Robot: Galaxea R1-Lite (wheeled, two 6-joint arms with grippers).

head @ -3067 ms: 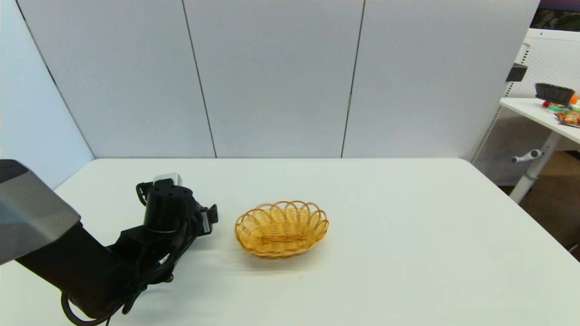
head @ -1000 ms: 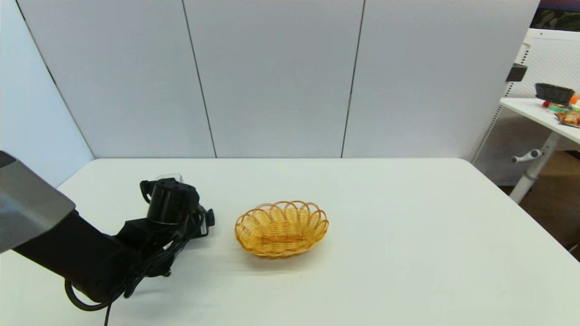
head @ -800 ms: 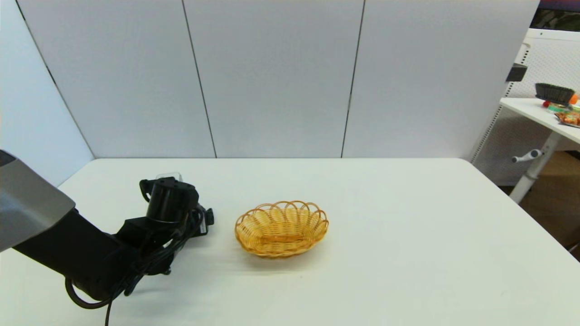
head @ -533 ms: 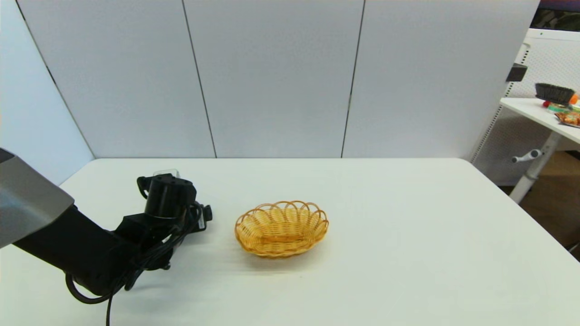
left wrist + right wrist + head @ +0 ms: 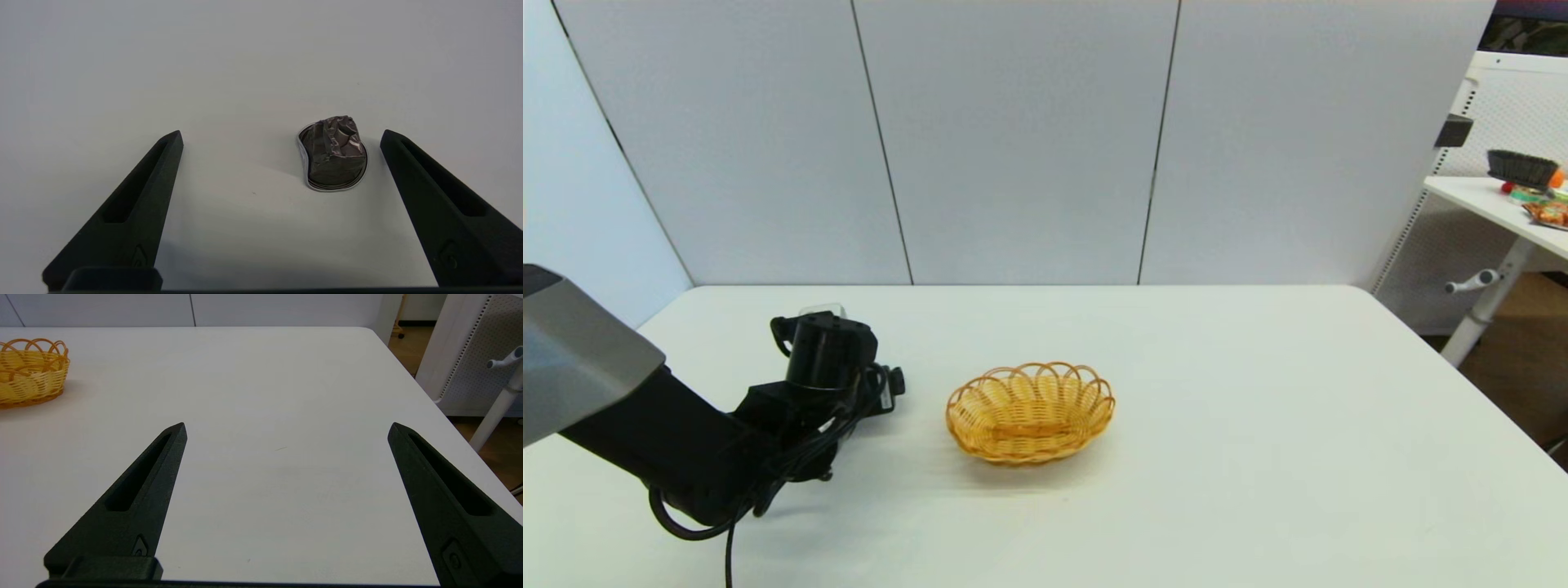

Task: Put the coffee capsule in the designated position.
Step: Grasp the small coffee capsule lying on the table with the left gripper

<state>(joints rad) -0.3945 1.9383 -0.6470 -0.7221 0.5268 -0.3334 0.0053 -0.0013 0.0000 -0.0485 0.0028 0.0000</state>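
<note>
The right gripper [image 5: 286, 428] is parked near the robot over bare table [image 5: 261, 396], fingers spread wide and empty. Farther out on the left, the left gripper [image 5: 282, 136] points down at the table with its fingers wide apart. The capsule [image 5: 334, 153], crumpled and dark, lies on the table between them, close to one finger [image 5: 429, 196] and well off centre. In the head view the arm hides it. The step in hand looks like the approach for the pick. Next, centre the fingers on the capsule, lower, and close. The basket [image 5: 1030, 411], to the right of that arm, is probably the destination.
</note>
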